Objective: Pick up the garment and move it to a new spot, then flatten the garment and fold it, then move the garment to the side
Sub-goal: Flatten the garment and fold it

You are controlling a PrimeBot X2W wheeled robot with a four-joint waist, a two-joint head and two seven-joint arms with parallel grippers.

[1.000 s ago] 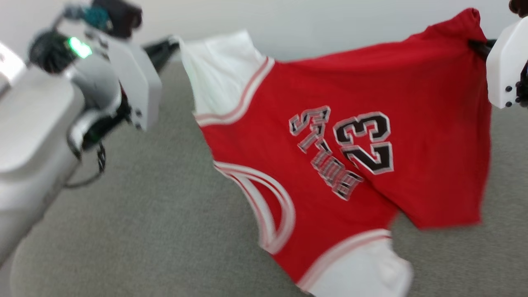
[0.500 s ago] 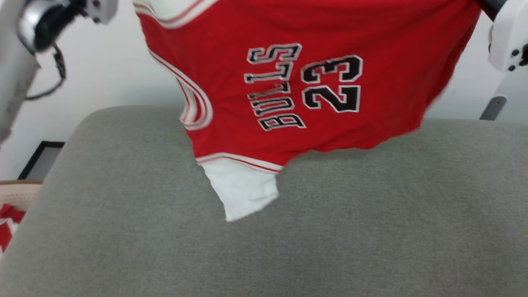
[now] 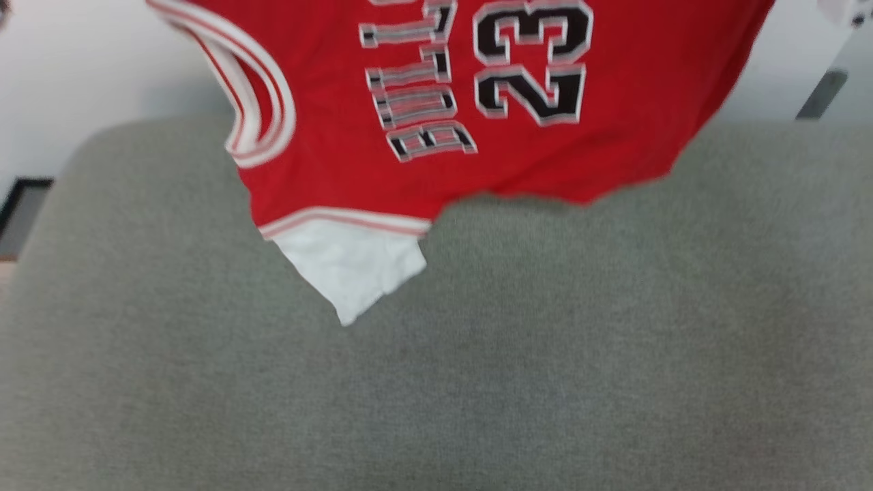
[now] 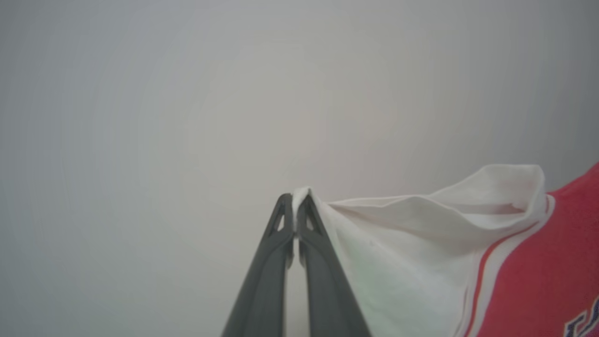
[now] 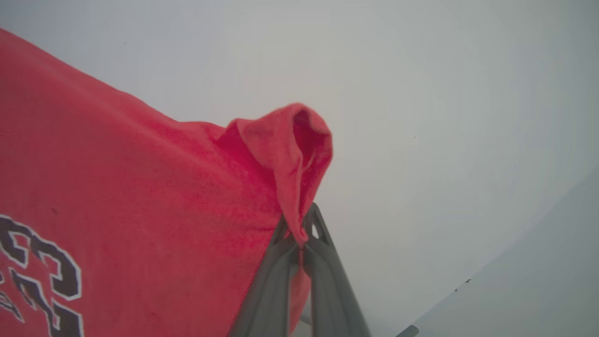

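The garment (image 3: 423,102), a red jersey with black "BULLS 23" lettering and white sleeves, hangs sideways in the air above the grey cushion (image 3: 477,354). Its lower white sleeve (image 3: 351,262) dangles just over the fabric surface. In the left wrist view my left gripper (image 4: 295,201) is shut on the edge of the other white sleeve (image 4: 421,234). My right gripper (image 5: 299,234) in the right wrist view is shut on a bunched red corner (image 5: 290,150) of the garment's hem. The jersey is stretched between the two grippers.
The grey cushion spans the whole lower part of the head view, with a pale wall (image 3: 82,61) behind it. A dark-framed object (image 3: 20,204) sits on the floor at the far left. A white piece of my right arm (image 3: 849,10) shows at the top right corner.
The jersey has been lifted further up in the air and now hangs higher in the picture. The head view has shifted, so both arms have left the frame's sides.
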